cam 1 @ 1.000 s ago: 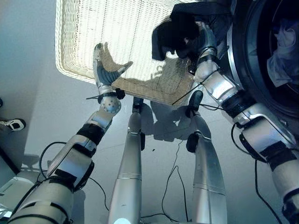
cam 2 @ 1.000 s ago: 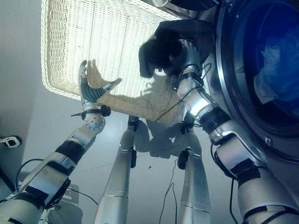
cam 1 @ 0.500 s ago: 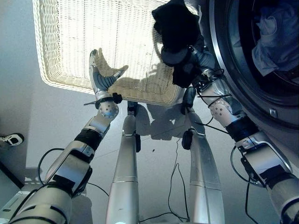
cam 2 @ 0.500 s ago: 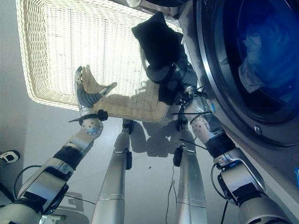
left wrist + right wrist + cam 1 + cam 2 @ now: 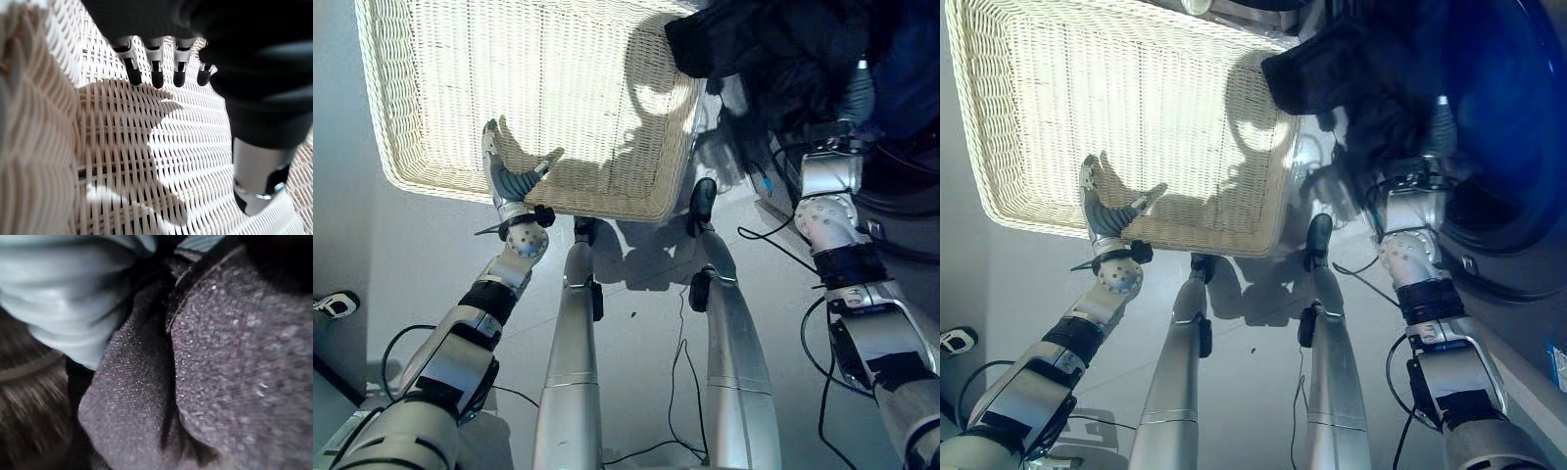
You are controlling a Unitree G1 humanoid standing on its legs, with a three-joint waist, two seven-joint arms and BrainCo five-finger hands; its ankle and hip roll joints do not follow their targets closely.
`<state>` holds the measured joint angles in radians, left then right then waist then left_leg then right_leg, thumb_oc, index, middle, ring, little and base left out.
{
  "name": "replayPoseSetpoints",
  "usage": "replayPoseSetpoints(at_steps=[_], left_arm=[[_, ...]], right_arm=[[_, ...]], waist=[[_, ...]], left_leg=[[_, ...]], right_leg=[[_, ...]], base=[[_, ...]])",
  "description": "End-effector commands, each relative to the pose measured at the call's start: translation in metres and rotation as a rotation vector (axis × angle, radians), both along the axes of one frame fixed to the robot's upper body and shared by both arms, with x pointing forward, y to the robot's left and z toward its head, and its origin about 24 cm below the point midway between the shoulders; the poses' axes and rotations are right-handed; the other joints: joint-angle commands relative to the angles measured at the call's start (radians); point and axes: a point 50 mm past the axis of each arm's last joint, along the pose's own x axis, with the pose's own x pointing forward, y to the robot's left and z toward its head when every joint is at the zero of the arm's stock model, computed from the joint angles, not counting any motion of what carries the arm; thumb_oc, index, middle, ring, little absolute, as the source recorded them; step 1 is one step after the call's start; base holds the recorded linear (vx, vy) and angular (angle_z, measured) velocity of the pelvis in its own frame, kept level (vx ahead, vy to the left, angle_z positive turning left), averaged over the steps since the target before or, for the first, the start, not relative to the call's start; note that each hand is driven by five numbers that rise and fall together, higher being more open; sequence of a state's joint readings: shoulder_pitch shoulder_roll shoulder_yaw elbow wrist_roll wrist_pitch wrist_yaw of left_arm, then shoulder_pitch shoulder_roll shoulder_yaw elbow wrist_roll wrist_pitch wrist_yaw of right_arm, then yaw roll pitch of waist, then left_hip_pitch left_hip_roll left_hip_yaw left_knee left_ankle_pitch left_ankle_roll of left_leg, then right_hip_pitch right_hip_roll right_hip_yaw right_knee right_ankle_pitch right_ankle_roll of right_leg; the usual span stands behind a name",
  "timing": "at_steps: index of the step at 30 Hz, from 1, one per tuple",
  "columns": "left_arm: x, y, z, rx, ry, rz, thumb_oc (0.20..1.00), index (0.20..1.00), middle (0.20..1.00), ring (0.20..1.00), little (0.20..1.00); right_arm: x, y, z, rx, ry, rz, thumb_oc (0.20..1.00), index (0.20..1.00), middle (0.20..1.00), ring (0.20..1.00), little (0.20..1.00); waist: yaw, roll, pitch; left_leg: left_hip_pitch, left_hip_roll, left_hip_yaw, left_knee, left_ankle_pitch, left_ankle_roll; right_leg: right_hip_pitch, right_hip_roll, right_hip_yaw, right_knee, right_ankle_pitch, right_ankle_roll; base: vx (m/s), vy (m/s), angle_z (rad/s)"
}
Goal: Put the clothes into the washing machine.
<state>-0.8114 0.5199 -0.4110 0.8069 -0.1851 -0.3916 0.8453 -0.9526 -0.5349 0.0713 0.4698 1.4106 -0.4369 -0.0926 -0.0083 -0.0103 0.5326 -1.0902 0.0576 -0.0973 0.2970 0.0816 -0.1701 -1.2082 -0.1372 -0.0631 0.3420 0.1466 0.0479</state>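
At the far right of the scene, our right arm reaches up to the round opening of the dark front-loading washing machine (image 5: 1518, 147), and the right hand (image 5: 858, 93) is buried in a bunched black garment of coarse-woven cloth (image 5: 754, 49). Its fingers are hidden by the fabric, but they still grasp it. From the right wrist we see the same dark weave (image 5: 220, 372) up close, lying against the ribbed thumb of our right hand. The drum itself is too dark to make out.

The black garment hangs partly across the machine's mouth, with one fold spilling left over the far right corner of the wide, pale woven wicker basket (image 5: 999, 186). It is not yet fully inside, as far as we can see.

Our left hand (image 5: 507, 176) hovers over the basket, fingers straight and relaxed, holding nothing. No clothes show on the basket's woven bottom in any view.

We judge the task close to its end: the black garment needs pushing through the door and releasing, and the fold over the basket corner should follow it in.
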Motion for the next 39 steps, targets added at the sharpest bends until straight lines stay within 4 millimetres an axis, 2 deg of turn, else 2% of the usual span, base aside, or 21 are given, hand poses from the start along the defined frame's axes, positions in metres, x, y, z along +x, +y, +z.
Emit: replayPoseSetpoints(at_steps=[1,5,6,9,11,12,14,16,17,18,19,20,21,23,26,30,31,32,33,37,39], left_arm=[[-0.002,0.009,0.013,-0.056,-0.082,0.0,1.0,1.0,1.0,1.0,1.0],[-0.001,0.01,0.016,-0.053,-0.081,-0.003,1.0,1.0,1.0,1.0,1.0],[0.001,0.011,0.018,-0.049,-0.079,-0.003,1.0,1.0,1.0,1.0,1.0],[0.004,0.008,0.022,-0.046,-0.078,-0.009,1.0,1.0,1.0,1.0,1.0],[0.003,0.007,0.021,-0.04,-0.073,-0.018,1.0,1.0,1.0,1.0,1.0],[0.003,0.007,0.019,-0.035,-0.069,-0.02,1.0,1.0,1.0,1.0,1.0],[-0.001,0.012,0.012,-0.026,-0.06,-0.018,1.0,1.0,1.0,1.0,1.0],[-0.009,0.017,0.0,-0.012,-0.052,-0.012,1.0,1.0,1.0,1.0,1.0],[-0.01,0.018,-0.002,-0.009,-0.051,-0.01,1.0,1.0,1.0,1.0,1.0],[-0.019,0.026,-0.008,0.003,-0.046,0.004,1.0,1.0,1.0,1.0,1.0],[-0.021,0.03,-0.009,0.006,-0.043,0.01,1.0,1.0,1.0,1.0,1.0],[-0.026,0.039,-0.013,0.01,-0.031,0.026,1.0,1.0,1.0,1.0,1.0],[-0.029,0.045,-0.013,0.014,-0.021,0.034,1.0,1.0,1.0,1.0,1.0],[-0.033,0.052,-0.017,0.018,-0.004,0.042,1.0,1.0,1.0,1.0,1.0],[-0.037,0.058,-0.022,0.019,0.02,0.042,1.0,1.0,1.0,1.0,1.0],[-0.036,0.062,-0.023,0.021,0.043,0.02,1.0,1.0,1.0,1.0,1.0],[-0.036,0.062,-0.023,0.022,0.044,0.017,1.0,1.0,1.0,1.0,1.0],[-0.035,0.061,-0.023,0.024,0.047,0.005,1.0,1.0,1.0,1.0,1.0],[-0.034,0.061,-0.022,0.026,0.049,-0.001,1.0,1.0,1.0,1.0,1.0],[-0.033,0.057,-0.024,0.029,0.054,-0.02,1.0,1.0,1.0,1.0,1.0],[-0.03,0.055,-0.023,0.025,0.061,-0.024,1.0,1.0,1.0,1.0,1.0]], right_arm=[[-0.011,-0.016,0.012,0.051,-0.046,-0.054,0.2,0.2,0.2,0.2,0.2],[0.0,-0.035,-0.003,0.076,0.097,-0.108,0.2,0.2,0.2,0.2,0.2],[0.008,-0.042,-0.016,0.077,0.234,-0.134,0.2,0.2,0.2,0.2,0.2],[0.02,-0.05,-0.039,0.059,0.5,-0.175,0.2,0.2,0.2,0.2,0.2],[0.019,-0.067,-0.038,0.094,0.578,-0.246,0.2,0.2,0.2,0.2,0.2],[0.014,-0.078,-0.028,0.114,0.574,-0.314,0.2,0.2,0.2,0.2,0.2],[0.002,-0.102,-0.006,0.178,0.547,-0.442,0.2,0.2,0.2,0.2,0.2],[-0.023,-0.13,0.02,0.305,0.462,-0.63,0.2,0.2,0.2,0.2,0.2],[-0.029,-0.135,0.026,0.324,0.438,-0.678,0.2,0.2,0.2,0.2,0.2],[-0.055,-0.147,0.056,0.385,0.348,-0.827,0.2,0.2,0.2,0.2,0.2],[-0.063,-0.149,0.064,0.408,0.317,-0.871,0.2,0.2,0.2,0.2,0.2],[-0.082,-0.151,0.08,0.434,0.272,-0.995,0.2,0.2,0.2,0.2,0.2],[-0.093,-0.156,0.087,0.463,0.25,-1.043,0.2,0.2,0.2,0.2,0.2],[-0.116,-0.167,0.097,0.503,0.212,-1.148,0.2,0.2,0.2,0.2,0.2],[-0.14,-0.181,0.101,0.565,0.205,-1.271,0.2,0.2,0.2,0.2,0.2],[-0.157,-0.203,0.095,0.604,0.271,-1.358,0.2,0.2,0.2,0.2,0.2],[-0.157,-0.206,0.092,0.6,0.293,-1.349,0.398,0.398,0.398,0.398,0.398],[-0.153,-0.213,0.085,0.575,0.358,-1.326,0.944,0.944,0.944,0.944,0.944],[-0.152,-0.215,0.083,0.569,0.368,-1.319,1.0,1.0,1.0,1.0,1.0],[-0.135,-0.217,0.068,0.445,0.491,-1.289,1.0,1.0,1.0,1.0,1.0],[-0.12,-0.216,0.055,0.306,0.618,-1.262,1.0,1.0,1.0,1.0,1.0]], waist=[[0.002,0.026,-0.013],[0.003,0.028,-0.013],[0.003,0.028,-0.013],[0.009,0.032,-0.013],[0.015,0.038,-0.013],[0.017,0.039,-0.013],[0.021,0.039,-0.013],[0.027,0.033,-0.013],[0.028,0.032,-0.013],[0.029,0.018,-0.013],[0.028,0.013,-0.013],[0.02,0.0,-0.013],[0.015,-0.01,-0.013],[0.009,-0.028,-0.013],[0.005,-0.045,-0.013],[0.01,-0.045,-0.013],[0.011,-0.044,-0.013],[0.015,-0.038,-0.013],[0.017,-0.036,-0.013],[0.026,-0.02,-0.013],[0.027,-0.013,-0.013]], left_leg=[[0.024,-0.097,0.081,-0.041,0.022,0.098],[0.026,-0.094,0.084,-0.039,0.021,0.094],[0.026,-0.094,0.085,-0.037,0.021,0.093],[0.025,-0.095,0.084,-0.036,0.022,0.094],[0.026,-0.096,0.078,-0.03,0.019,0.095],[0.025,-0.095,0.076,-0.021,0.015,0.095],[0.024,-0.091,0.072,-0.005,0.001,0.095],[0.022,-0.088,0.062,0.002,-0.011,0.098],[0.022,-0.087,0.06,0.0,-0.013,0.098],[0.024,-0.088,0.051,-0.006,-0.014,0.101],[0.026,-0.089,0.05,-0.007,-0.015,0.102],[0.035,-0.088,0.048,-0.009,-0.017,0.105],[0.045,-0.087,0.047,-0.009,-0.021,0.108],[0.066,-0.084,0.047,-0.011,-0.025,0.113],[0.091,-0.083,0.045,-0.007,-0.029,0.117],[0.112,-0.089,0.04,-0.005,-0.028,0.121],[0.114,-0.091,0.039,-0.004,-0.027,0.121],[0.115,-0.096,0.037,-0.004,-0.027,0.122],[0.113,-0.1,0.034,-0.003,-0.028,0.123],[0.106,-0.109,0.029,-0.002,-0.028,0.127],[0.106,-0.11,0.032,-0.005,-0.025,0.125]], right_leg=[[0.053,0.09,-0.096,0.013,-0.008,0.081],[0.057,0.087,-0.098,0.008,-0.005,0.081],[0.058,0.088,-0.097,0.005,-0.003,0.08],[0.057,0.09,-0.097,0.003,-0.002,0.074],[0.058,0.097,-0.091,0.003,0.0,0.07],[0.059,0.097,-0.091,0.006,-0.002,0.069],[0.063,0.095,-0.092,0.01,-0.007,0.069],[0.071,0.096,-0.095,0.01,-0.009,0.07],[0.073,0.097,-0.096,0.009,-0.009,0.07],[0.082,0.105,-0.1,0.0,-0.004,0.071],[0.086,0.108,-0.1,-0.004,-0.003,0.071],[0.099,0.115,-0.099,-0.011,0.0,0.071],[0.111,0.12,-0.098,-0.015,0.0,0.07],[0.134,0.13,-0.096,-0.017,-0.003,0.067],[0.166,0.136,-0.095,-0.018,-0.012,0.063],[0.19,0.135,-0.097,-0.016,-0.02,0.06],[0.191,0.135,-0.097,-0.017,-0.02,0.06],[0.192,0.134,-0.096,-0.019,-0.021,0.059],[0.19,0.133,-0.095,-0.02,-0.021,0.058],[0.18,0.129,-0.095,-0.02,-0.024,0.055],[0.178,0.128,-0.094,-0.023,-0.022,0.056]], base=[[0.0,0.0,0.0],[0.0,-0.01,-0.07],[0.0,-0.027,-0.07],[0.0,0.0,0.0],[0.01,-0.017,0.0],[0.0,0.0,0.0],[0.0,0.0,0.0],[0.0,-0.019,-0.02],[-0.02,-0.079,-0.05],[-0.02,-0.075,-0.05],[-0.03,-0.079,-0.03],[-0.02,-0.038,-0.01],[-0.02,-0.031,-0.01],[-0.01,-0.009,-0.03],[0.0,-0.009,-0.06],[0.0,0.0,-0.01],[0.0,0.0,0.0],[0.02,0.006,0.03],[0.02,0.008,0.04],[0.02,0.001,0.05],[0.02,0.005,0.07]])
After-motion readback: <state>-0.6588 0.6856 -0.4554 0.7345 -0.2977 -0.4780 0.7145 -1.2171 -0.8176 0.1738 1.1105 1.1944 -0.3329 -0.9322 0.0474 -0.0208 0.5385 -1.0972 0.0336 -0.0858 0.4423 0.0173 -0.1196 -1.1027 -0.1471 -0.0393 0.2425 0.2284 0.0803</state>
